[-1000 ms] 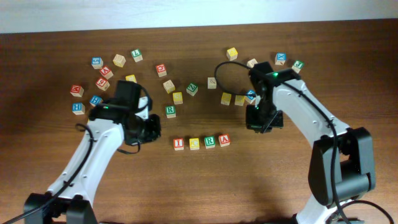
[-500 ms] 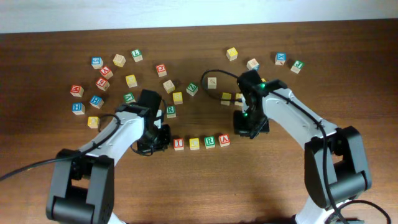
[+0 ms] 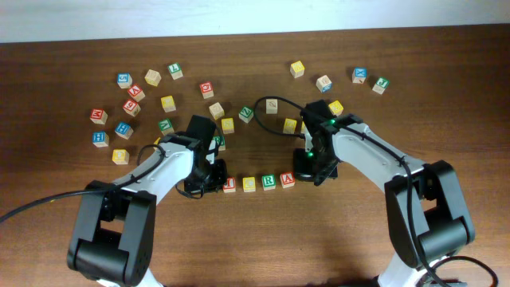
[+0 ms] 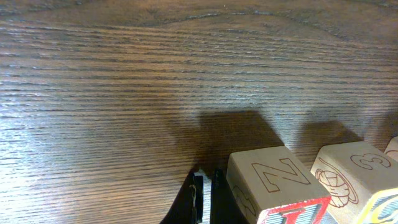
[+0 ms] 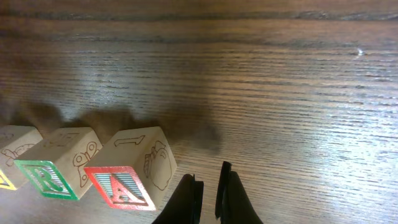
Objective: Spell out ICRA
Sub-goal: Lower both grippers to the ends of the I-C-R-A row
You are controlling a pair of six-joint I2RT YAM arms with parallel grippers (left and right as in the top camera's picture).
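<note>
Four letter blocks stand in a row near the table's middle: red I (image 3: 229,184), yellow C (image 3: 249,183), green R (image 3: 268,181), red A (image 3: 287,178). My left gripper (image 3: 209,180) sits low at the row's left end, just beside the I block (image 4: 280,186). Its fingers (image 4: 205,194) are pressed nearly together with nothing between them. My right gripper (image 3: 307,170) sits at the row's right end, next to the A block (image 5: 127,177). Its fingers (image 5: 209,190) are nearly together and empty. The R block (image 5: 59,163) also shows in the right wrist view.
Many loose letter blocks lie across the back of the table: a cluster at the left (image 3: 131,106), several in the middle (image 3: 228,125), and some at the right (image 3: 359,76). A green block (image 3: 217,143) lies just behind my left gripper.
Both arms have moved inward. The left gripper has come right to the I block. The right gripper has come left and down to the A block. The row has stayed in place.
</note>
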